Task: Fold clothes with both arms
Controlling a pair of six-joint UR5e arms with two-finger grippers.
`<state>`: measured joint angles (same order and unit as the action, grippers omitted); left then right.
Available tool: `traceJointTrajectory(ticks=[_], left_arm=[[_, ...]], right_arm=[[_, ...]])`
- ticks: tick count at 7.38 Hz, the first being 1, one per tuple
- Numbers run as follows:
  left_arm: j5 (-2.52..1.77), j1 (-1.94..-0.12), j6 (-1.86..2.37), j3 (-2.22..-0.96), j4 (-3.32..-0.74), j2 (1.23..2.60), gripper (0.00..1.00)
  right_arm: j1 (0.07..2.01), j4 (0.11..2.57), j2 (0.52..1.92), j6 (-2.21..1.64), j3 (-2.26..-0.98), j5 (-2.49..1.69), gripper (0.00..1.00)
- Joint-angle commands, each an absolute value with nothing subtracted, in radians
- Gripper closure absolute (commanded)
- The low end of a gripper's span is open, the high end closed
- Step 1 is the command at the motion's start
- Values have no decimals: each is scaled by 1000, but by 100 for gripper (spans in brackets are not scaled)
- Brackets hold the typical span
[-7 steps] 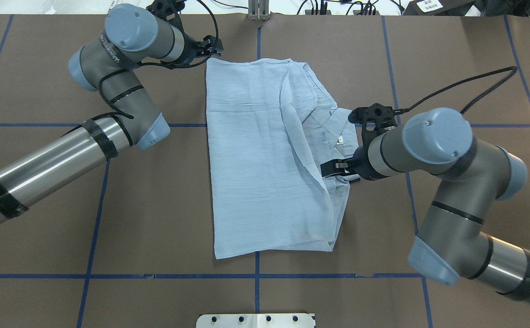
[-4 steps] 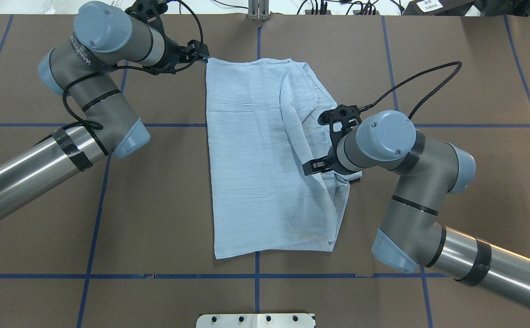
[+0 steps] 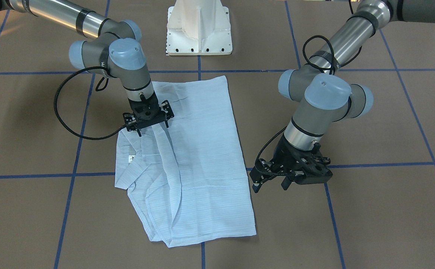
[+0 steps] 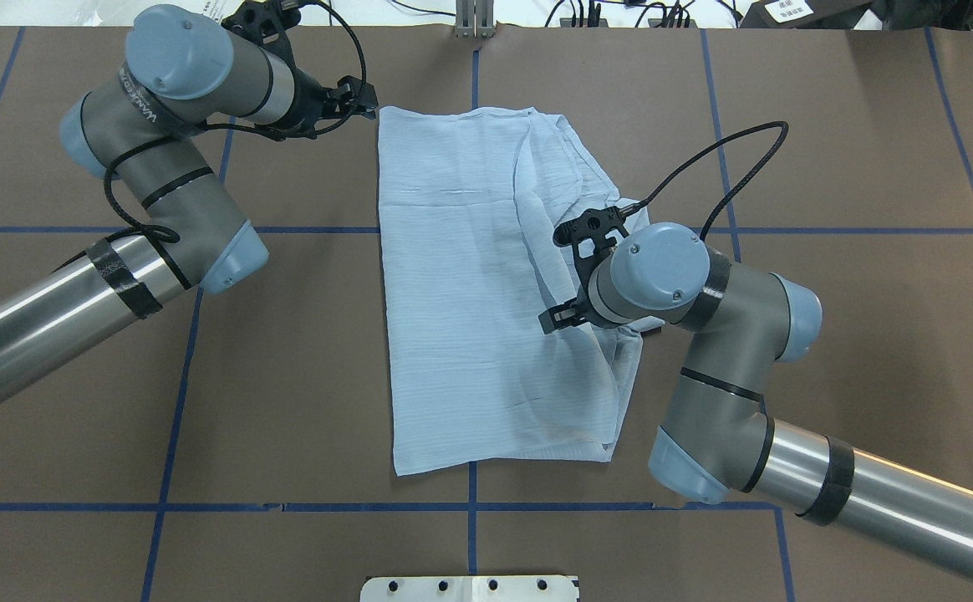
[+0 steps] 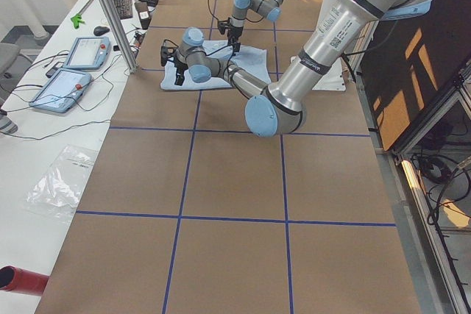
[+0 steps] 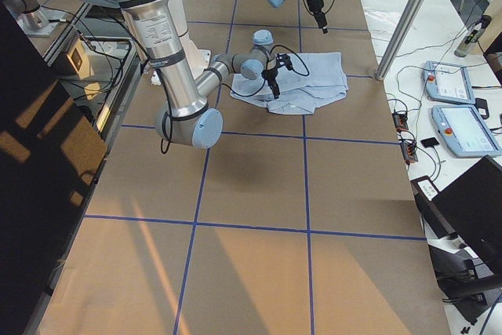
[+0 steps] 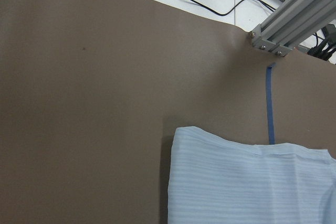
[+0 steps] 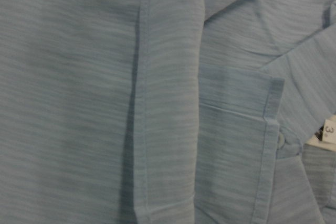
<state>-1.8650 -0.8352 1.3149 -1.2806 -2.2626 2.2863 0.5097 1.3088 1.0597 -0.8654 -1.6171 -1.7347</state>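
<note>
The light blue striped shirt (image 4: 461, 293) lies folded into a long rectangle mid-table, with a raised fold ridge and the collar on its right side. In the front view the shirt (image 3: 202, 149) shows its white neck label (image 3: 130, 158). My right gripper (image 4: 555, 319) hangs open just over the ridge beside the collar. From the front, the right gripper (image 3: 152, 129) holds no cloth. The right wrist view is filled with fabric (image 8: 105, 103) and a button (image 8: 280, 139). My left gripper (image 4: 363, 94) is open and raised just off the shirt's far left corner. It also appears, on the image's right side, in the front view.
The white pedestal base (image 3: 199, 28) stands at the robot's side of the table. An aluminium post (image 7: 289, 19) rises at the far edge behind the shirt. Control tablets (image 5: 73, 64) and cables lie on the white bench beyond. Blue tape lines grid the brown tabletop.
My right gripper has moved left from the shirt's right edge to over the fold ridge. The left arm has drawn back a little from the far corner. The shirt lies as before.
</note>
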Motion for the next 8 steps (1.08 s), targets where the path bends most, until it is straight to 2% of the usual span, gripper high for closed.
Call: traceJointTrajectory(ticks=[1,6,8], left_arm=[[-1865,-834,1318,-1281,-2263,2286,0],[-1865,-830,1327,-1282,-2264,2292,0],[-1865,-828,1328,-1313,-2261,2284,0]], right_arm=[[523,1312,1057,-816,-1603,-1727,0],[693,1336,1139,-613,-1603,-1797,0],[735,1336,1125,-598,-1608,-1841,0]])
